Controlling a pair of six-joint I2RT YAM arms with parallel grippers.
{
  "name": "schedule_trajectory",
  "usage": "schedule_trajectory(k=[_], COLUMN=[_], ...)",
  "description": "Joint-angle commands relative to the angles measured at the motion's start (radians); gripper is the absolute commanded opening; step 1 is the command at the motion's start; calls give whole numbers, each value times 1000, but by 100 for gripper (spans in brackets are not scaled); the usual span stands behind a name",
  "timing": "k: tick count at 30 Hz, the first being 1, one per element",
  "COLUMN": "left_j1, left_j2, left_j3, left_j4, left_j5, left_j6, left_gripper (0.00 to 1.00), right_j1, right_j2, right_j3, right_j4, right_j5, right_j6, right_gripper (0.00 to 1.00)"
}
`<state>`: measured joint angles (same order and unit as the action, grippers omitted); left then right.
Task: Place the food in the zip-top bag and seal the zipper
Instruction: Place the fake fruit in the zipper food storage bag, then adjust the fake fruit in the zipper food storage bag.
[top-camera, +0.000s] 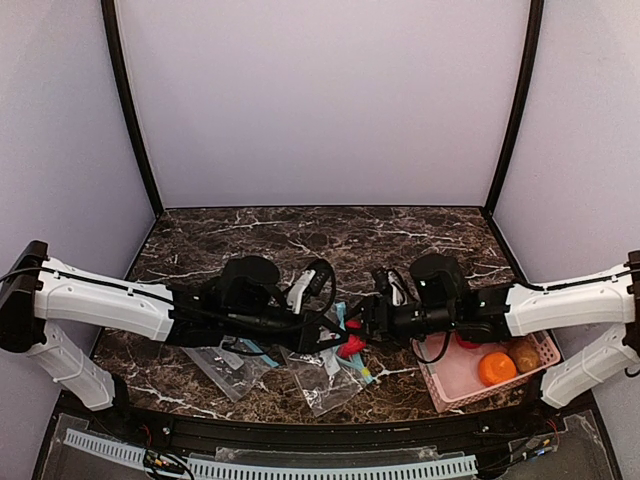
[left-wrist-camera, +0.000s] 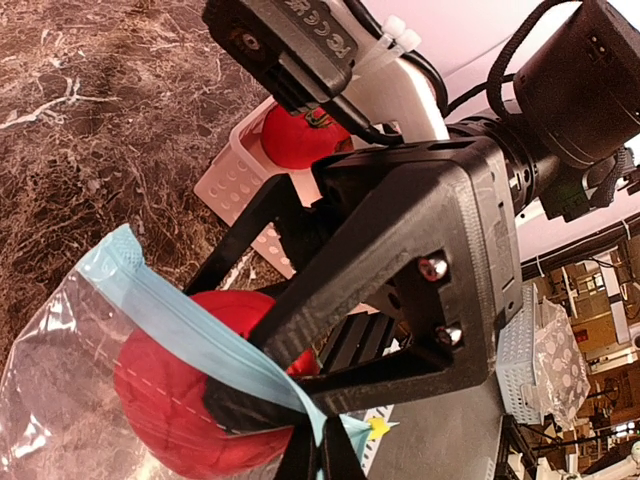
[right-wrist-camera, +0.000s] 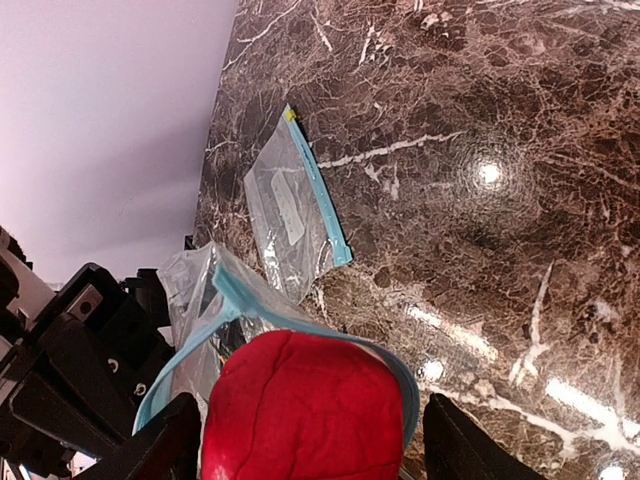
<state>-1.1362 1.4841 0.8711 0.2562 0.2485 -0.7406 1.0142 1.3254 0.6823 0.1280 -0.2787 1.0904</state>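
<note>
Near six o'clock on the worktop (top-camera: 250, 235), left jaws pinched the bag (left-wrist-camera: 60, 400) while right jaws held a red fruit (right-wrist-camera: 300, 410) in its mouth, release likely next.

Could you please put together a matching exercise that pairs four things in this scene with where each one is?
Things:
1. red fruit
2. orange fruit
3. spare bag
4. left gripper

Places:
A. lying flat on the table
B. in the pink basket
C. pinching the zipper edge of the zip-top bag
D. between the fingers of the right gripper, at that bag's mouth

Pairs: 1-D, 2-B, 3-A, 4-C
</note>
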Motion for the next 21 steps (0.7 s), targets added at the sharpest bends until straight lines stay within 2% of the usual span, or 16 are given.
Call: schedule_trajectory(k=[1,5,10,14,18,21], left_j1=[20,33,34,34,34,35], left_j2=[-33,-40,-44,-50,-50,-50], left_j3=[-21,-40,-51,-55,-56,-58], left_j4=[-33,-41,-2,13,13,21], left_j5=[-83,-96,-63,-57,-56,-43], left_j6=[-25,-45,-43,-39,-37,-40], left_gripper=[1,1,1,1,1,1], right_j1=[12,13,13,12,13,13], right_j2=[-64,-106,-143,-145,-128,-113], right_j3=[5,-2,-21,-32,-38,-44], right_j4=[-17,-55,-73,-85,-121,-109], right_j5=[-17,14,50,70,95,86], right_j6=[-30,-38,-37,-25,-26,-25], right_gripper=[77,82,84,74,70,60])
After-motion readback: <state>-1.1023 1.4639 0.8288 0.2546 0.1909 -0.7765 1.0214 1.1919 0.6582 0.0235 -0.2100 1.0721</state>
